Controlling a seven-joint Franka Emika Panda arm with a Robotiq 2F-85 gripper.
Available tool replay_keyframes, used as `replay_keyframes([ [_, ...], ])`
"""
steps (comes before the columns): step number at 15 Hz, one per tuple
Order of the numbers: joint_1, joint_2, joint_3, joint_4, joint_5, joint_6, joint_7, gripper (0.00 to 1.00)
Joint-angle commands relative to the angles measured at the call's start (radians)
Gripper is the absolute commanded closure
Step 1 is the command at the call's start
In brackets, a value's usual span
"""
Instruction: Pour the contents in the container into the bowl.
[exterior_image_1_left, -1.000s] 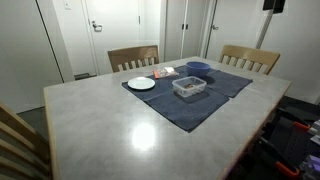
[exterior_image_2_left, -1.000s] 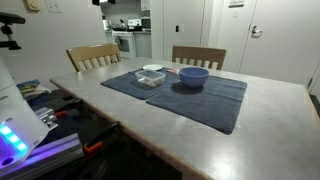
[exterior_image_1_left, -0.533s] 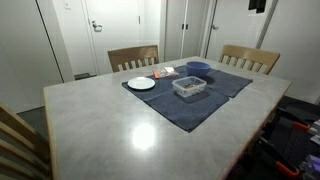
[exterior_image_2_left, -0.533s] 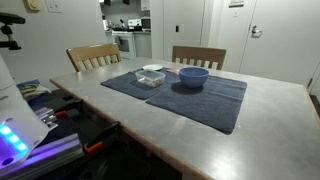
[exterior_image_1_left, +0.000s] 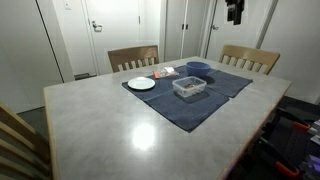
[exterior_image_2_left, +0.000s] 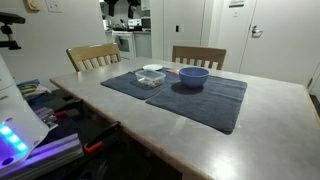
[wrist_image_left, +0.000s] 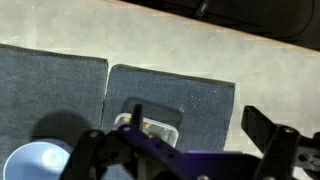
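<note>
Plain room with white doors at the back, and a pale grey tabletop (exterior_image_1_left: 90, 130) with wooden chairs (exterior_image_1_left: 133, 57) pushed in along its far side. Everything that matters sits on the dark blue cloth (exterior_image_1_left: 185, 110) spread over the tabletop. The container (exterior_image_1_left: 189, 87), a clear shallow tub, sits flat roughly in the middle of the cloth. Whatever's inside it is too small for me to make out. The bowl (exterior_image_1_left: 197, 68) is blue and glossy, upright on the cloth near its far edge by the chairs. It's close to the tub but not touching it. A white plate (exterior_image_1_left: 141, 84) lies on one corner of the cloth, and a small flat thing (exterior_image_1_left: 165, 72) I can't identify sits at the cloth's far edge. The hand (exterior_image_1_left: 235, 10) hangs high in the air above the far end of the cloth, well clear of everything on it. In the wrist view it looks straight down at the cloth, with its fingers (wrist_image_left: 266, 128) spread wide apart and nothing between them. From there the tub shows on the cloth far below, and the bowl peeks in at the bottom corner.
</note>
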Motion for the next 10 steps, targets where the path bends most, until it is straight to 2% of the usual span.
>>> replay_keyframes([
  [1, -0.006, 0.012, 0.008, 0.005, 0.002, 0.002, -0.004, 0.00],
  [4, -0.006, 0.020, 0.008, 0.012, 0.002, 0.003, -0.009, 0.00],
  [10, -0.009, 0.045, 0.012, -0.006, 0.020, 0.139, 0.070, 0.00],
])
